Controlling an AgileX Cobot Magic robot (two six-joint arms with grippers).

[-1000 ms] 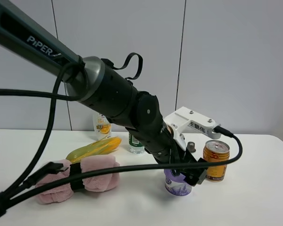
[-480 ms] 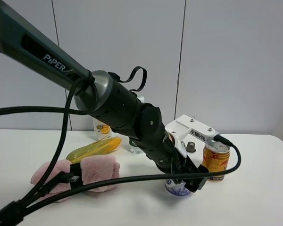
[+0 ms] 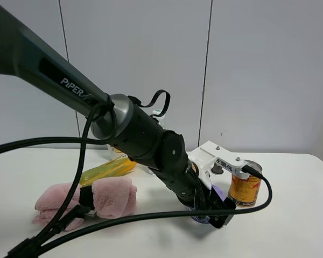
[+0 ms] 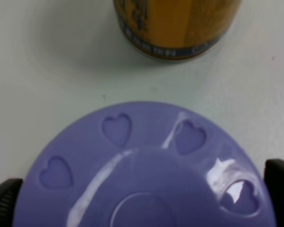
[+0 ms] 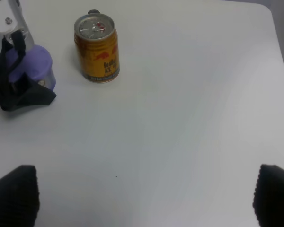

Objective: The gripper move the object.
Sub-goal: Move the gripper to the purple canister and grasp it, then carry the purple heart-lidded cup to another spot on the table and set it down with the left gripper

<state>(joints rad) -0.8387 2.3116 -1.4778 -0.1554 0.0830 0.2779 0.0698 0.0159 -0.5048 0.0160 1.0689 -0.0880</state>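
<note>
left gripper (image 4: 142,198): pinched on both sides of tub (image 4: 132,165) | right gripper (image 5: 142,196): wide apart | since before: sunk lower, nearer the can (image 3: 245,188)

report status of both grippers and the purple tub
Left gripper straddling the tub, grip unconfirmed. Right gripper open, empty. Can close beside tub, not touching.

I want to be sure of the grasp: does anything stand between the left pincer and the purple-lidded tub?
Nothing visible does. The left pincer straddles the tub, a finger at each side. The gold can stands apart, outside the jaws.
</note>
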